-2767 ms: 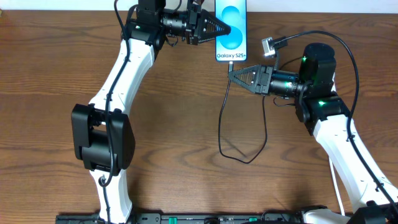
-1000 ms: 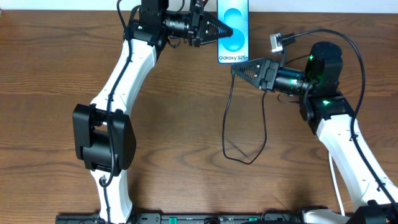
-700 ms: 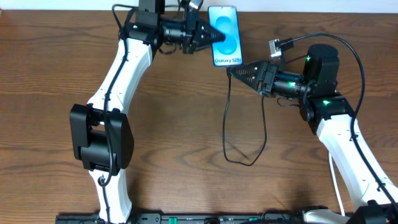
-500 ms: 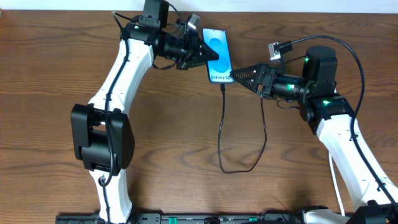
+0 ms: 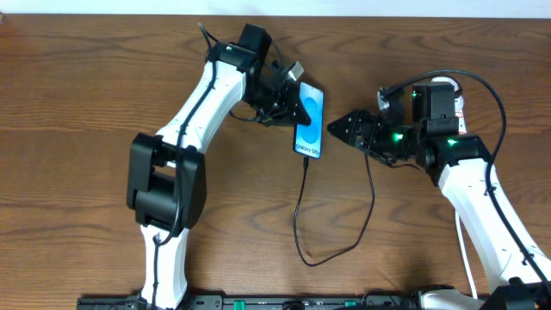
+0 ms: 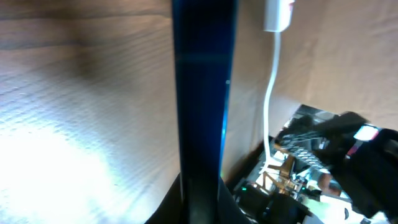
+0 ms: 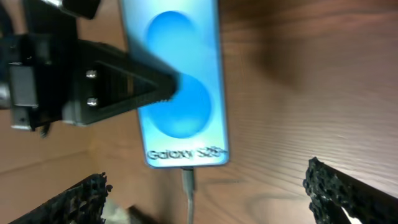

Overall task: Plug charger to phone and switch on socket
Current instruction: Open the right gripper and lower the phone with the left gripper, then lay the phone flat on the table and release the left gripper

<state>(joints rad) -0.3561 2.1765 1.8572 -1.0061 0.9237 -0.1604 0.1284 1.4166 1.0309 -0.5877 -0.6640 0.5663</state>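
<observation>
My left gripper (image 5: pixel 299 107) is shut on the phone (image 5: pixel 312 129), a slim slab with a cyan-and-white "Galaxy S25+" screen (image 7: pixel 177 81). One black finger (image 7: pixel 124 84) lies across the screen. The left wrist view shows the phone edge-on (image 6: pixel 202 93) between the jaws (image 6: pixel 202 208). The charger's connector (image 7: pixel 188 180) sits in the phone's lower edge. Its thin black cable (image 5: pixel 303 215) loops over the table and back up toward the right arm. My right gripper (image 5: pixel 337 129) is open just right of the phone, with nothing between its wide-apart jaws (image 7: pixel 208 198). The socket's white end (image 6: pixel 278 15) with a red mark shows only in part.
Brown wooden table (image 5: pixel 69 172) all around. A white cord (image 6: pixel 270 93) runs from the socket toward the right arm's base. A white bit with red (image 5: pixel 460 96) peeks out behind the right arm. The table's far edge (image 5: pixel 103 13) lies behind both arms.
The left arm has swung the phone from the table's far edge toward the middle and tilted it, the cable trailing along. The right gripper has shifted slightly nearer and stays beside the phone.
</observation>
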